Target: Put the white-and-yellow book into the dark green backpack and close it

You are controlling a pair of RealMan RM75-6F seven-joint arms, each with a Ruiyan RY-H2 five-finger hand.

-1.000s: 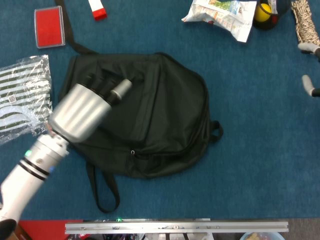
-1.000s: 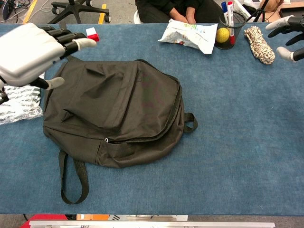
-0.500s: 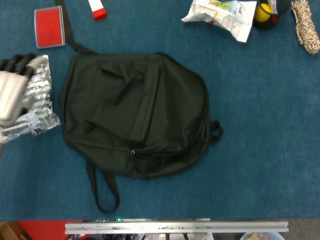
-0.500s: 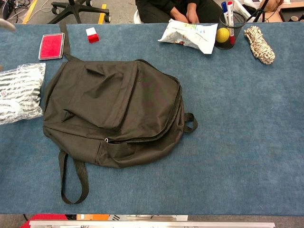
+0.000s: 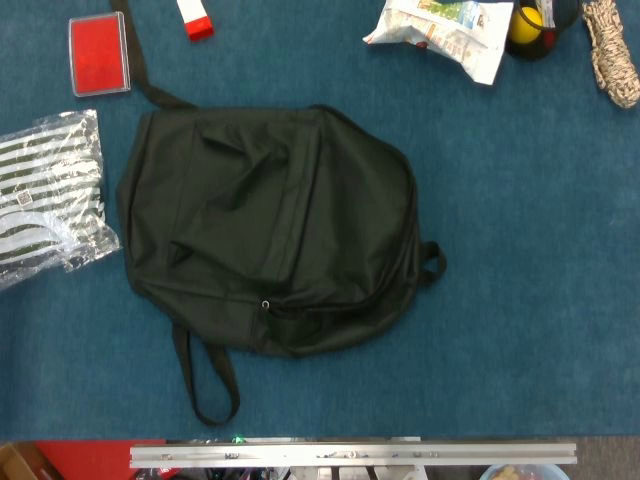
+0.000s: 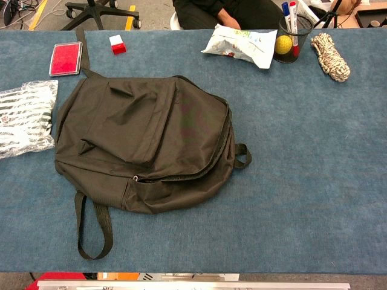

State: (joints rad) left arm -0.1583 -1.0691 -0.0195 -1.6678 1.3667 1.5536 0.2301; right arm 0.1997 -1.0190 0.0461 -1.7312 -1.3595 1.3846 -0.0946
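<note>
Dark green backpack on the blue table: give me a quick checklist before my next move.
1. Dark green fabric backpack lies flat on the blue table: ok.
2. Main zipper line closed all the way round: cannot tell.
3. White-and-yellow book out of sight: ok, none on the table; inside the bag, cannot tell.
4. Both hands away from the bag: ok, neither in view.
5. Striped plastic bag beside the backpack, whether touching: cannot tell.

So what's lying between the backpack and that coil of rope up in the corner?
A white snack packet and a black pen cup with a yellow ball in it between the backpack and the rope; the chest view shows them best.
</note>
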